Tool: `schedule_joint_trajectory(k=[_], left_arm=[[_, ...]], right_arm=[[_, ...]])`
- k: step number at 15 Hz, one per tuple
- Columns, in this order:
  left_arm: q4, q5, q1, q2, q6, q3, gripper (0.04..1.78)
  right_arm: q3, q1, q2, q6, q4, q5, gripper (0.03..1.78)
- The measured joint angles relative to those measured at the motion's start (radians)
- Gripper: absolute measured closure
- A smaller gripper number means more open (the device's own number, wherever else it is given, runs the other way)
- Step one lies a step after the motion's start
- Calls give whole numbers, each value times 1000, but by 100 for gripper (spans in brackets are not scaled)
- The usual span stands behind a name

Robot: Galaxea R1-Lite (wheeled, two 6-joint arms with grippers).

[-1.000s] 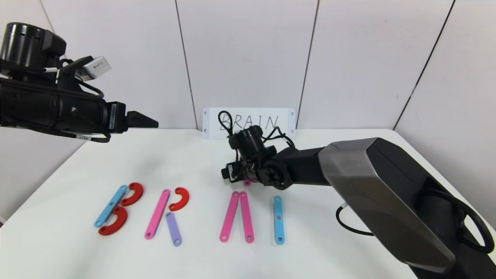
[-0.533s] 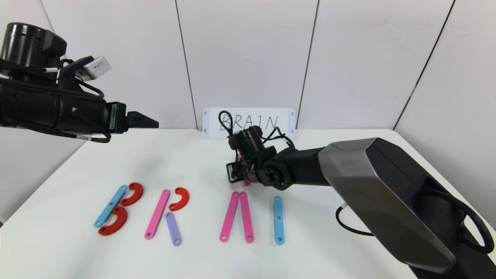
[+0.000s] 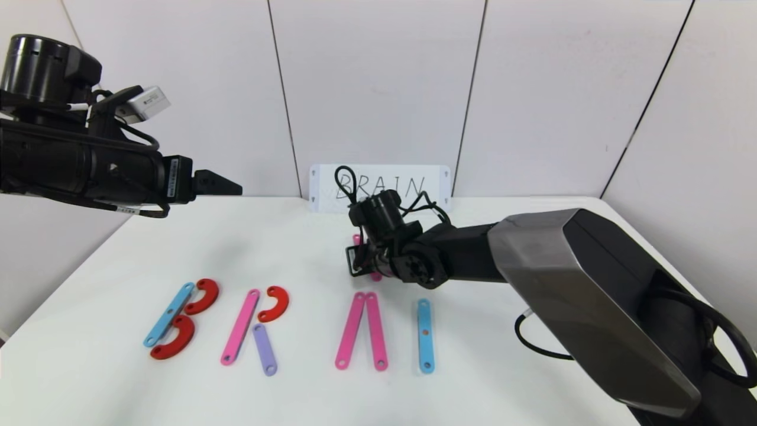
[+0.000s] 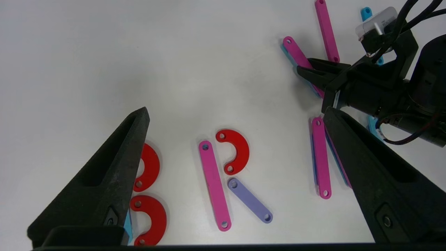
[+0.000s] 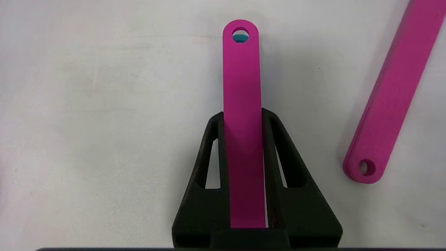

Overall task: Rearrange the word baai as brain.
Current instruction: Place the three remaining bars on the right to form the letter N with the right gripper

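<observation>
Step in hand, by judgement: picking up a spare piece for the missing letter N. Right gripper (image 5: 244,167) low over the bench (image 3: 307,236), behind the row of letters and near the middle, jaws pressed onto a pink strip (image 5: 241,87) from both long sides. In the right wrist view, a bit of blue visible through the hole at the far end of the strip, so perhaps a blue piece under it; cannot tell if this one is also caught. Left gripper (image 4: 240,167) parked high over the left side of the bench, jaws spread wide, holding nothing.

Next move, probably: lifting the strip clear, carrying it toward the front right part of the bench, beside the blue I (image 3: 425,335), and laying it down as one stroke of the N. Needs a firm pinch and a straight lift, with care not to drag the piece below.

The word (image 3: 284,325) along the front edge of the bench: a B from one blue strip and two red half-rings, an R from a pink strip, a red curve and a purple strip, an A from two pink strips meeting at the top with no crossbar, then the single blue I. No N yet. White card (image 3: 379,187) with handwritten BRAIN standing at the back edge.
</observation>
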Motion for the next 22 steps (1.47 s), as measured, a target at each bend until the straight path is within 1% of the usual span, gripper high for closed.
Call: schedule_joint_trajectory(k=[4, 6, 8, 10, 12, 15, 19, 20, 22], left_arm=[[1, 0, 0, -3, 0, 0, 8], [1, 0, 0, -3, 1, 0, 8], [1, -1, 0, -3, 0, 0, 8], [0, -1, 0, -3, 0, 0, 8], [0, 0, 0, -1, 0, 0, 8], [1, 0, 0, -1, 0, 0, 8], [1, 0, -2, -1, 0, 0, 8], [2, 0, -5, -1, 0, 0, 8], [4, 1, -12, -1, -1, 1, 8]], right_arm=[[26, -20, -64, 18, 7, -6, 151], [65, -38, -124, 21, 5, -6, 151], [120, -58, -190, 45, 11, -9, 151], [203, -74, -260, 80, 14, -36, 151], [319, -81, -328, 116, 12, -66, 151], [514, -80, -424, 173, 4, -80, 151], [704, -74, -529, 269, 0, -97, 151], [741, -74, -549, 283, 0, -98, 151], [807, -74, -581, 291, -3, -98, 151]])
